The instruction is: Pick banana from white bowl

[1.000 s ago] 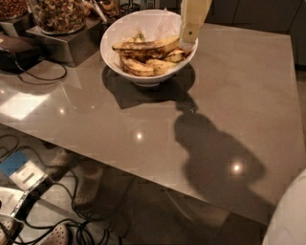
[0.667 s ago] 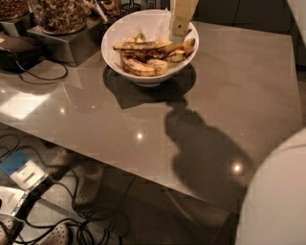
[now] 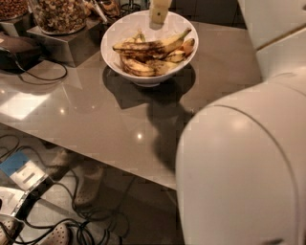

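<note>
The banana (image 3: 147, 46), long and streaked dark brown over yellow, lies across the top of the heap in the white bowl (image 3: 123, 27). Its thin greenish stem points up to the right, toward the rim. Shorter, yellower bananas (image 3: 138, 68) lie under and in front of it, and another piece (image 3: 188, 46) rests against the bowl's right wall.

The gripper (image 3: 159, 11), a pale cream piece at the top edge of the camera view, hangs over the far side of the bowl. It is above the fruit and apart from the banana. I cannot tell whether it is released or clenched, and nothing is seen in its grasp.

The bowl stands near the far edge of a glossy grey-brown table (image 3: 110, 119). To its left, a glass jar of mixed nuts (image 3: 60, 14) stands on a metal block (image 3: 64, 45). Further left lies a dark device (image 3: 16, 48) with a black cable (image 3: 45, 76) looping over the tabletop.

The robot's white rounded body (image 3: 244, 167) fills the lower right. On the floor below the table edge are a pair of shoes (image 3: 88, 184), tangled cables (image 3: 91, 229) and a blue-and-white box (image 3: 21, 172).
</note>
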